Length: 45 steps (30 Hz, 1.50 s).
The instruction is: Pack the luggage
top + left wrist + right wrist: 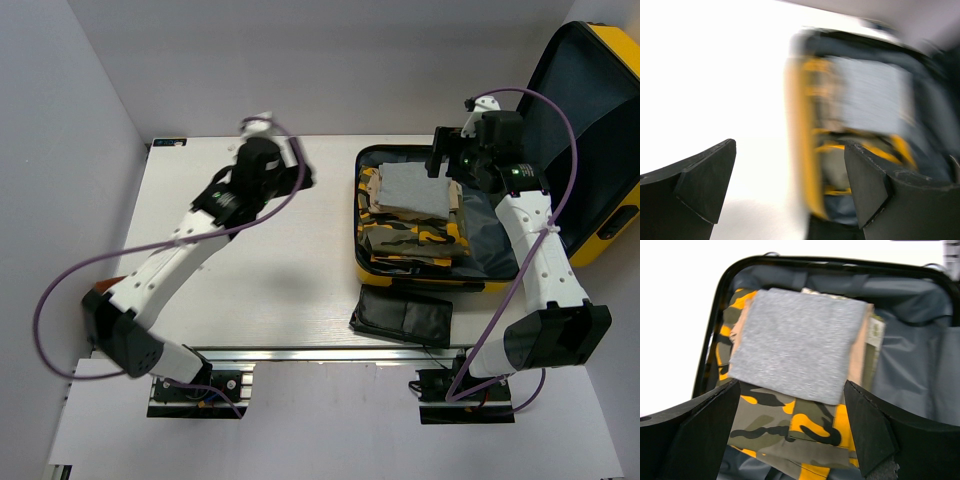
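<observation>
The yellow suitcase [612, 235] lies open at the right of the table, its lid raised to the right and its dark grey lining showing. Inside lie a folded grey cloth [415, 190] on a tan piece and a folded camouflage garment [415, 240]. My right gripper [438, 162] is open and empty above the suitcase's far edge. In the right wrist view it [791, 387] hovers over the grey cloth [797, 347] and the camouflage garment [790, 425]. My left gripper [296, 172] is open and empty over the table left of the suitcase. Its wrist view [789, 150] is blurred and shows the suitcase's yellow wall [800, 140].
A flat black pouch [402, 318] lies on the white table [250, 270] just in front of the suitcase. White walls stand close on the left and behind. The right half of the suitcase base [492, 245] shows bare lining.
</observation>
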Available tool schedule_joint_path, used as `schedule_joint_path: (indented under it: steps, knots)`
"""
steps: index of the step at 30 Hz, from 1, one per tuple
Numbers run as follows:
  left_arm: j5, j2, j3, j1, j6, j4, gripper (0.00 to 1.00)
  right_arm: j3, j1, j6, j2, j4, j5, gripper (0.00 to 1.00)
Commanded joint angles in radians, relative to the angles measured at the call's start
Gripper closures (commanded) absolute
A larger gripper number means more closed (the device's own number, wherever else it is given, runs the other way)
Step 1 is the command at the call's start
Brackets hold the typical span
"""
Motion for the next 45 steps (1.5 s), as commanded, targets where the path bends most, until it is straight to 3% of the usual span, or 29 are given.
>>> schedule_joint_path:
  steps: [1,3,5,10,16,24,27,31,32,33,35,36,41,45]
  knots:
    - [-0.443,-0.134,-0.16,0.088,-0.209,-0.345,0.02,-0.009,0.023,-0.017,0.021,0.053,-0.066,0.11]
    - [-0.529,-0.206,-0.213,0.168,-0.312,-0.491,0.02,0.01,0.049,-0.023,0.053,0.063,-0.101,0.11]
    - [-0.606,-0.245,-0.308,0.237,-0.421,-0.534,0.02,0.032,0.067,-0.028,0.093,0.064,-0.119,0.11]
    - [-0.686,-0.224,-0.438,0.529,-0.63,-0.668,0.02,0.101,0.15,-0.057,0.164,0.009,-0.005,0.11]
    - [-0.587,-0.084,-0.46,0.852,-0.574,-0.56,0.02,0.074,0.187,-0.059,0.182,0.02,0.048,0.11]
    - [-0.489,0.109,-0.48,1.046,-0.569,-0.455,0.02,0.078,0.21,-0.068,0.205,0.004,0.124,0.11]
    - [-0.429,0.204,-0.48,1.058,-0.584,-0.438,0.03,0.078,0.213,-0.07,0.208,0.004,0.126,0.11]
    - [-0.358,0.256,-0.51,1.044,-0.587,-0.365,0.24,0.07,0.222,-0.07,0.194,-0.002,0.126,0.11]
    - [-0.349,0.258,-0.517,1.034,-0.586,-0.334,0.34,0.066,0.224,-0.071,0.187,0.003,0.124,0.11]
    - [-0.321,0.261,-0.523,1.033,-0.566,-0.314,0.58,0.057,0.226,-0.07,0.181,0.009,0.124,0.11]
    - [-0.205,0.26,-0.541,1.02,-0.544,-0.248,0.82,0.049,0.229,-0.07,0.162,0.026,0.114,0.11]
    - [-0.167,0.255,-0.556,1.004,-0.512,-0.216,0.99,0.046,0.233,-0.071,0.159,0.03,0.106,0.11]
    - [0.011,0.16,-0.679,0.837,-0.475,-0.015,1.0,0.015,0.249,-0.066,0.138,0.072,0.045,0.11]
    - [0.041,0.177,-0.638,0.635,-0.478,-0.009,1.0,0.008,0.275,-0.065,0.147,0.087,0.026,0.11]
